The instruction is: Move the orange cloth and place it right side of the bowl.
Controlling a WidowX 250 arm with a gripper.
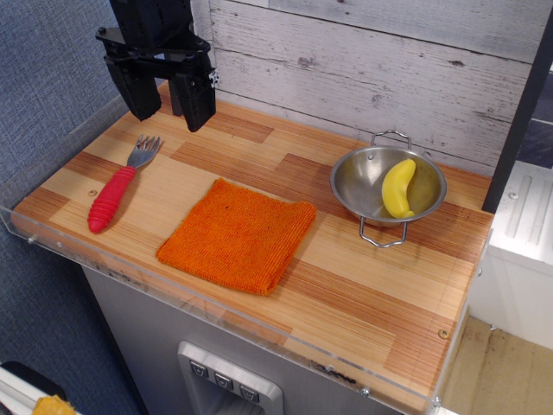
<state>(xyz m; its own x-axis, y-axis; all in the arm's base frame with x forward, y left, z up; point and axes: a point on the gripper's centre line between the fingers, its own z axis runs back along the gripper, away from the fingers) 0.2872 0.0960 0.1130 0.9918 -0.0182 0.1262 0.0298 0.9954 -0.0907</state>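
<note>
The orange cloth (pixel 237 235) lies flat on the wooden tabletop, near the front edge at the middle. The steel bowl (pixel 388 183) with two wire loop handles sits to the cloth's right, toward the back, and holds a yellow banana (pixel 398 188). My black gripper (pixel 167 97) hangs above the back left corner of the table, well away from the cloth. Its two fingers are apart and hold nothing.
A fork with a red handle (pixel 118 188) lies at the left of the table, below the gripper. A clear acrylic rim (pixel 216 307) runs along the table's front and left edges. A white plank wall stands behind, and a dark post (pixel 518 121) stands at the right.
</note>
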